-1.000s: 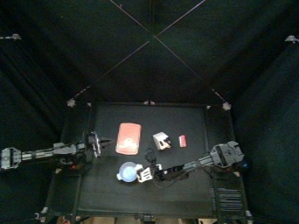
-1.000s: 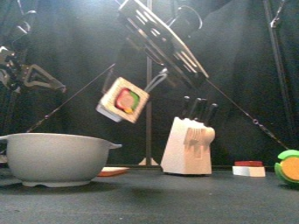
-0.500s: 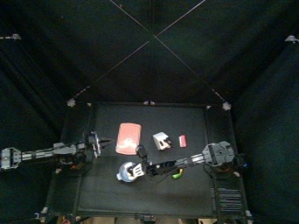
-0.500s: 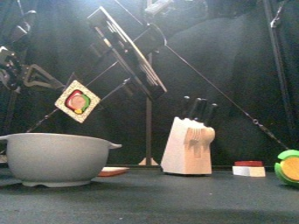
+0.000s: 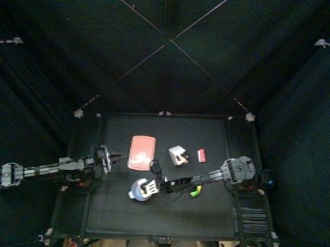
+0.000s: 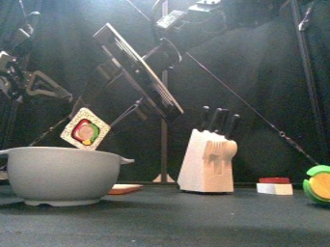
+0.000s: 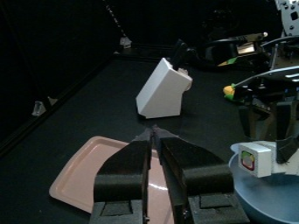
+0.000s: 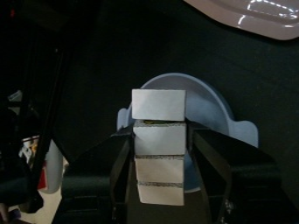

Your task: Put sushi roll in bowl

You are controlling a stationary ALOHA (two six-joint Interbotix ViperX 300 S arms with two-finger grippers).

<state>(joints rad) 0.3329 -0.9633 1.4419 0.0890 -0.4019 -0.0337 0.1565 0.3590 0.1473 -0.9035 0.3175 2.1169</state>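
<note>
Right gripper (image 8: 162, 171) is gripping the sushi roll (image 6: 85, 128) just above the bowl (image 6: 62, 174) near the table's front edge; lowering inside the rim before releasing seems best; left gripper (image 7: 153, 166), nearly closed, is idling.

No readable text in any view.
Checked the sushi roll (image 6: 85, 128), bowl (image 6: 65, 174), knife block (image 6: 206, 160) and orange-red slab (image 7: 100, 164): plain surfaces, no labels, brands, numbers or signs legible.
</note>
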